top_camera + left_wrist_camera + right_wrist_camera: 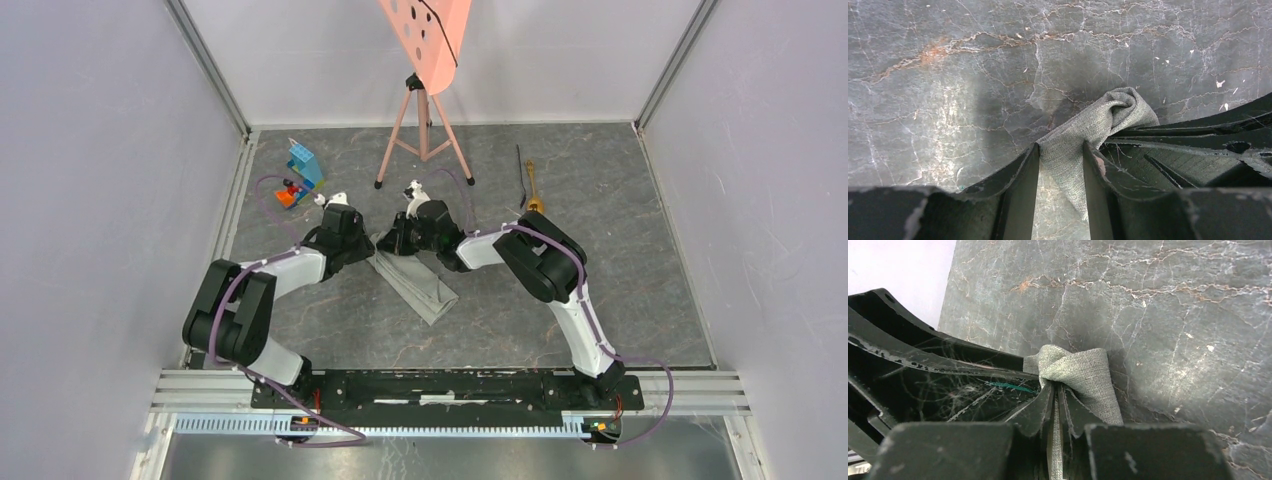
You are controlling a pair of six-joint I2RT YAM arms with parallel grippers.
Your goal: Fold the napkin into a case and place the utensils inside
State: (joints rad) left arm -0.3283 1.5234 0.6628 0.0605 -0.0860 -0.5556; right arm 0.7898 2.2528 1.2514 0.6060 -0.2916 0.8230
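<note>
The napkin (425,290) is lying as a narrow slanting strip. Both arms are meeting at its far end: the right gripper (1056,386) is pinching cloth, while the left gripper (1061,146) is straddling it, half-open.

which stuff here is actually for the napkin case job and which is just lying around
For the job: napkin, gold spoon, black utensil.
Just lying about: toy blocks, pink board on tripod.

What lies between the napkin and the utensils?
In the top view, the right arm crosses that stretch; otherwise only bare table shows between the napkin and the utensils.
</note>
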